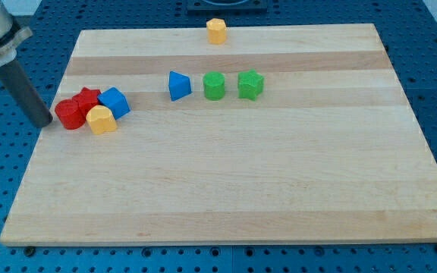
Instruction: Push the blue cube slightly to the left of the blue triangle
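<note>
blocks are bunched at the left side of the tabletop (pixel 226 189). the blue cube (pixel 114 101) is packed there, touching a red star (pixel 88 98) and a yellow block (pixel 102 120), with a red cylinder (pixel 69 114) on the far left of the bunch. the blue triangle (pixel 178 85) is found near the cube, to its right and a bit higher up in the view, with a gap between them. two green blocks are lined up right of the triangle: a round one (pixel 214 85), then a lumpy one (pixel 250 84). another yellow block (pixel 216 30) is seen alone at the top edge.

no end effector is carried by the arm, so nothing can be grabbed or let go; only a dark rod is fitted. my tip (pixel 45 123) is placed just left of the red cylinder, at the tabletop's left edge. it is probably put there so the whole bunch can be shoved to the right. the cube is boxed in on its left by the other blocks, so it cannot be reached alone from that side. the job looks not yet done, as the cube is still too far from the triangle. a straight push may also carry the red and yellow blocks along.
</note>
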### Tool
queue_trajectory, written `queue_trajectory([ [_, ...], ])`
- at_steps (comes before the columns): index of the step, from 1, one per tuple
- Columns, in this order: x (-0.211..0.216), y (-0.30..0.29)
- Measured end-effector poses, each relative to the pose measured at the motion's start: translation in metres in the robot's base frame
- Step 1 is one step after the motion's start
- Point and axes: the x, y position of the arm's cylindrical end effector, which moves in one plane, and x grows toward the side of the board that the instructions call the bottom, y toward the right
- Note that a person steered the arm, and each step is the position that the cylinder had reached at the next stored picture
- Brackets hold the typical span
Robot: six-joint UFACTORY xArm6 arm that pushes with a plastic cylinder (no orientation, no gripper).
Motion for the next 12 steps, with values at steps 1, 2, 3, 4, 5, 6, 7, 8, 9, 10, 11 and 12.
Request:
queue_trajectory([
  [1, -0.003, 0.007],
  [2, 0.008, 0.008],
  [3, 0.012, 0.011],
  [4, 0.008, 0.027],
  [5, 0.006, 0.044],
  [6, 0.006, 0.052],
  [7, 0.006, 0.065],
  [8, 0.014, 0.066],
  [9, 0.031, 0.076],
  [10, 0.041, 0.115],
  [11, 0.032, 0.145],
  [12, 0.013, 0.157],
])
